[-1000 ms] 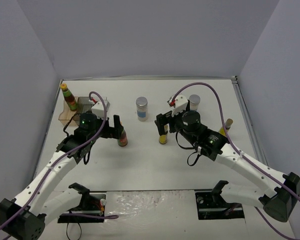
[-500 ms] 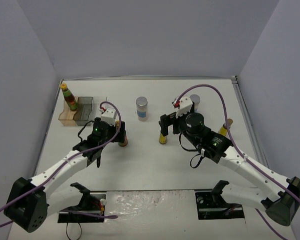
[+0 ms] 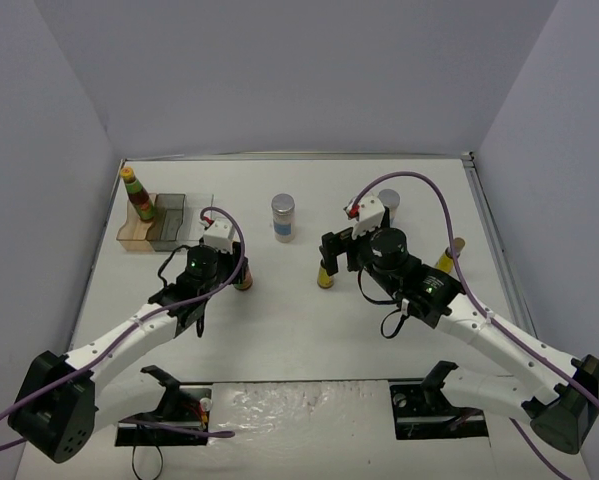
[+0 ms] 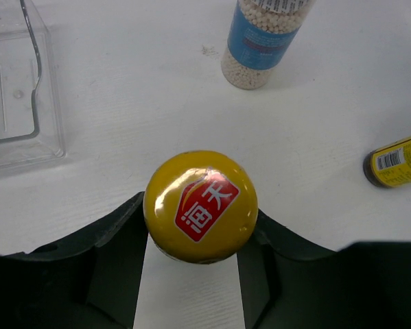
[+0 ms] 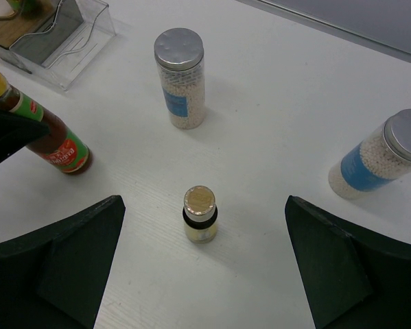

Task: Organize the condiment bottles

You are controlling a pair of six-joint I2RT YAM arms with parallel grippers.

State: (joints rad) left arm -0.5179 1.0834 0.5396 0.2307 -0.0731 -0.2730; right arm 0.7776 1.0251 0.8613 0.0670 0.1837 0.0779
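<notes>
My left gripper (image 3: 236,268) is shut on the neck of a slim dark bottle with a yellow cap (image 4: 200,204), which stands on the table; both fingers press its sides. The same red-and-green-labelled bottle (image 5: 57,144) shows in the right wrist view. A second such bottle (image 3: 137,195) stands in the clear rack (image 3: 169,225). My right gripper (image 5: 202,205) hangs open above a tiny yellow-labelled bottle (image 5: 200,229), fingers far apart on either side. Two white blue-banded jars (image 3: 283,217) (image 3: 389,200) stand further back.
Another small yellow bottle (image 3: 449,256) stands near the right side of the table. The rack (image 4: 20,89) sits at the back left, close to the left wall. The tiny bottle (image 4: 397,161) stands right of the held one.
The left gripper advanced onto the dark bottle and its jaws went from wide open to shut on the neck. The right gripper shifted slightly over the tiny bottle and stayed open.
</notes>
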